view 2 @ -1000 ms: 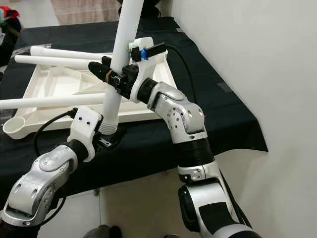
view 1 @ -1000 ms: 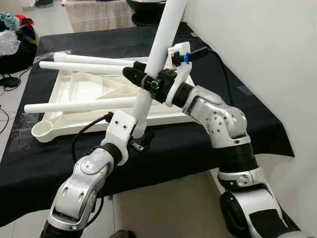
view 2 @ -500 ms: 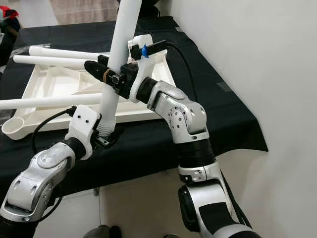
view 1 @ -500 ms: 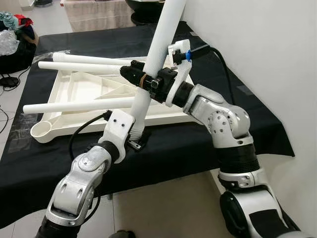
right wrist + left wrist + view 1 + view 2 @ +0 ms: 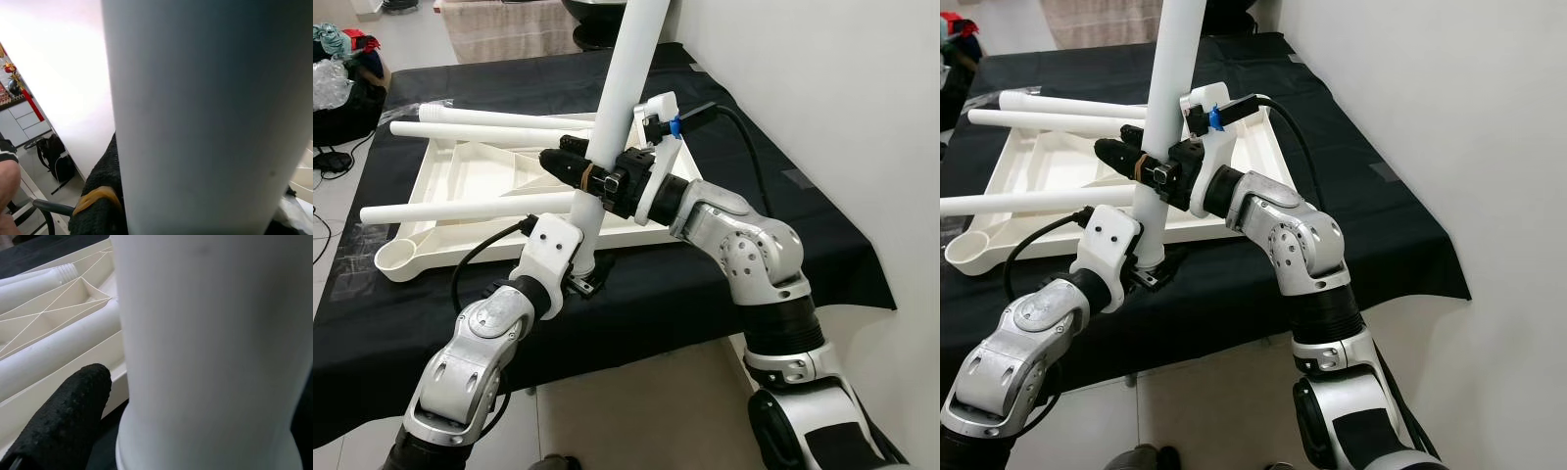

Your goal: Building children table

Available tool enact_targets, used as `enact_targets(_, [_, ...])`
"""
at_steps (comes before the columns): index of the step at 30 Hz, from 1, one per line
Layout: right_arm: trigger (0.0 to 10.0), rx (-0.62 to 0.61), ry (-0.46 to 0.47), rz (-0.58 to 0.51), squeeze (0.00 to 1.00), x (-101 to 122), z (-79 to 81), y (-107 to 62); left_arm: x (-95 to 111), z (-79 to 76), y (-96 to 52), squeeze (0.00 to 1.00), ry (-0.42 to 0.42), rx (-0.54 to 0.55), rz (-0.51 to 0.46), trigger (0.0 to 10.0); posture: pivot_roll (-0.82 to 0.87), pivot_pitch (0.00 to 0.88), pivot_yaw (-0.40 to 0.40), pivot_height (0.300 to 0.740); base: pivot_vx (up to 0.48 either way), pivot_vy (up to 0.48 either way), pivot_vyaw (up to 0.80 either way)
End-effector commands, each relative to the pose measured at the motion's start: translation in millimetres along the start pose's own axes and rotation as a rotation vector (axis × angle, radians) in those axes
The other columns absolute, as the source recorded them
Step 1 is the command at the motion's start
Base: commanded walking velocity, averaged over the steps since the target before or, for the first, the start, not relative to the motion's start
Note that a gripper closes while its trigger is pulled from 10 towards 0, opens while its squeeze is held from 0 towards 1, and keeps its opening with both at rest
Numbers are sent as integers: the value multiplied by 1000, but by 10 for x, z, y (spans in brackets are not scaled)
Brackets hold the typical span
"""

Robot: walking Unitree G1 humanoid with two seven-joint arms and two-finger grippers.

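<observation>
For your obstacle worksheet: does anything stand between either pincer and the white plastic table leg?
Nothing visible does. The right pincer clamps the white plastic table leg mid-length, and the left pincer is open around its lower end.

White table leg (image 5: pixel 625 88) upright (slightly tilted) beside upturned tabletop (image 5: pixel 480 176)

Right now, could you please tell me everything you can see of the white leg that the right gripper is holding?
The white leg is a smooth plastic-looking tube, standing nearly upright and leaning slightly. The right gripper clamps it mid-length; the left gripper is open around its lower end over the black cloth, beside the upturned tabletop.
</observation>
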State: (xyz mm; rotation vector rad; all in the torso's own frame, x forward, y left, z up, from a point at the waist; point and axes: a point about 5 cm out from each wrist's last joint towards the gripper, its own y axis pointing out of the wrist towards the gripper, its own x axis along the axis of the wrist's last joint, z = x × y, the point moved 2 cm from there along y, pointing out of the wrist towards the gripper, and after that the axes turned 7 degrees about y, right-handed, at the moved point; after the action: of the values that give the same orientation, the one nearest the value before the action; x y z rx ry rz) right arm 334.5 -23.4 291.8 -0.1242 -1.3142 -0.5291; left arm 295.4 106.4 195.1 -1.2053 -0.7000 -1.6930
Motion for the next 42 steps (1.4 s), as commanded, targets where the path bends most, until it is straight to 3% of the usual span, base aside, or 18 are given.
enact_targets(1, [10000,42,2,-8,0,6,84,13,-67,-12,-3,0,12,-10,22,8353,87,99,-2,740,0,0,0])
enact_targets(2, [10000,43,3,-10,0,11,91,11,-70,-10,-6,0,10,-7,20,0,87,98,0,740,0,0,0])
enact_targets(13, [10000,63,-4,-34,0,73,139,5,-91,-34,-16,0,24,-23,16,0,90,94,1,740,0,0,0])
enact_targets(14, [10000,70,-9,-33,0,74,148,3,-97,-33,-15,0,23,-23,23,10000,90,94,0,740,0,0,0])
enact_targets(23, [10000,83,-18,-28,0,55,167,0,-90,-20,-15,0,35,-19,20,10000,92,90,-2,740,0,0,0])
enact_targets(24, [10000,84,-24,-29,710,52,167,-1,-80,-16,-16,0,44,-17,14,10000,91,90,-3,740,0,0,0])
enact_targets(26, [10000,84,-24,-29,710,52,167,-1,-80,-16,-16,0,44,-17,14,10000,91,90,-3,740,0,0,0])
enact_targets(27, [10000,87,-26,-31,1000,50,170,-4,-64,-10,-19,0,51,-13,4,10000,92,89,-5,740,0,0,0])
enact_targets(29, [10000,96,-31,-34,1000,54,178,-10,-39,-9,-22,0,56,-17,-11,10000,92,91,-4,740,0,0,0])
enact_targets(30, [10000,106,-27,-43,898,64,183,-18,-7,-17,-30,0,52,-33,-30,10000,92,91,-5,740,0,0,0])
enact_targets(31, [10000,106,-27,-43,898,64,183,-18,-7,-17,-30,0,52,-33,-30,10000,92,91,-5,740,0,0,0])
enact_targets(32, [10000,117,-24,-50,0,71,188,-27,18,-22,-41,0,50,-49,-46,10000,92,91,-5,740,0,0,0])
enact_targets(42, [10000,271,-4,-59,0,72,192,-160,190,8,-169,0,4,-213,-137,10000,105,87,-9,740,0,0,0])
